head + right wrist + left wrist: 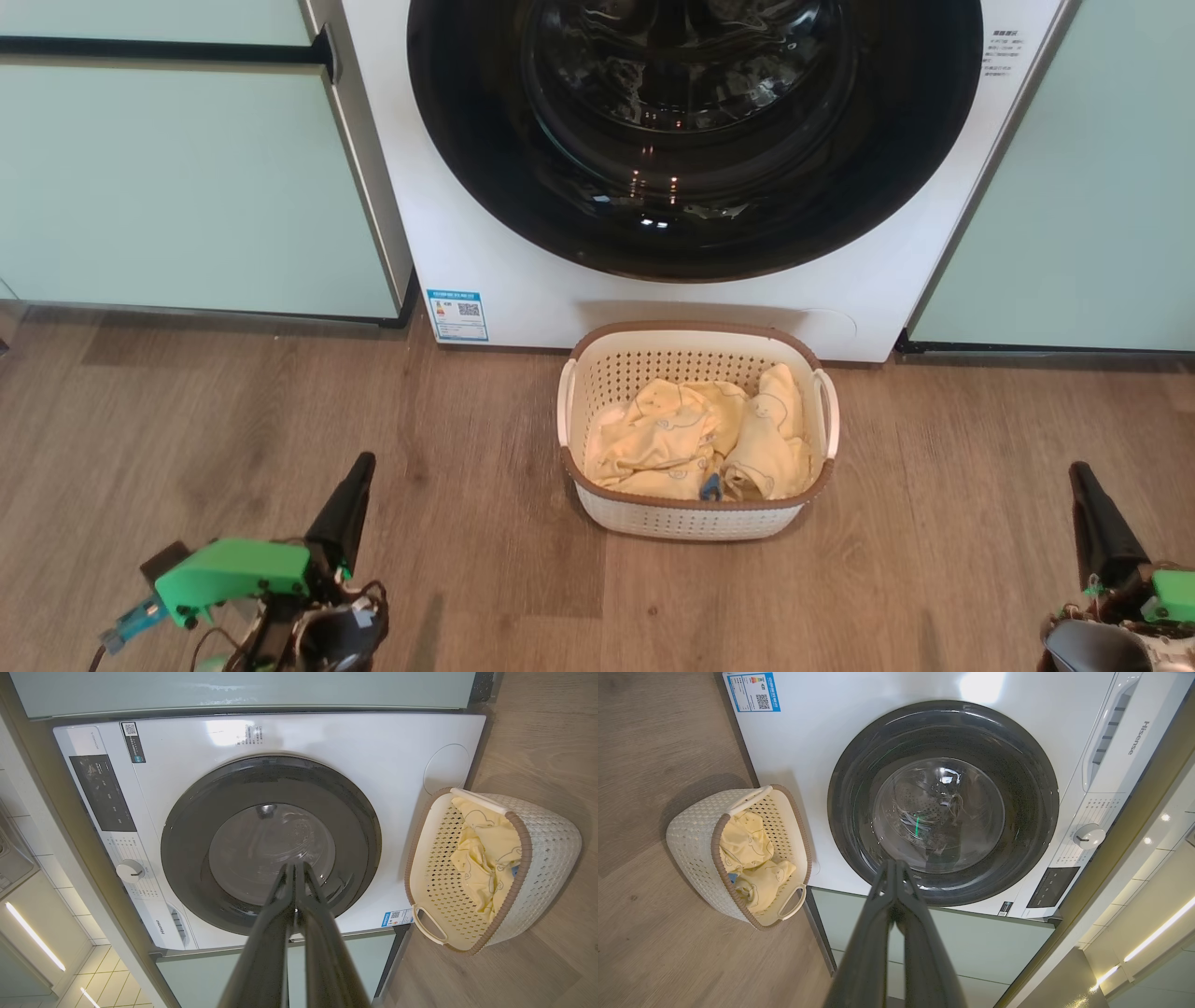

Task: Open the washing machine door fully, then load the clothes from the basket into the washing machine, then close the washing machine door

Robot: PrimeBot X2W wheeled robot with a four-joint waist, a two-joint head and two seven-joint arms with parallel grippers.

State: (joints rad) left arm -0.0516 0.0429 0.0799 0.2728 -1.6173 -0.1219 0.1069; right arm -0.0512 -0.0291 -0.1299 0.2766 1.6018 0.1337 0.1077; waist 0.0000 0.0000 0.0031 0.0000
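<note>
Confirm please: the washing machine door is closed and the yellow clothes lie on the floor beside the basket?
No: the clothes lie inside the basket, not beside it, as the head view shows. The washing machine door is closed.

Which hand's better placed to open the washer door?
Left, marginally: the left hand sits nearer the closed washing machine door than the right hand. Both are shut, flanking the basket; its opening side is unclear.
</note>
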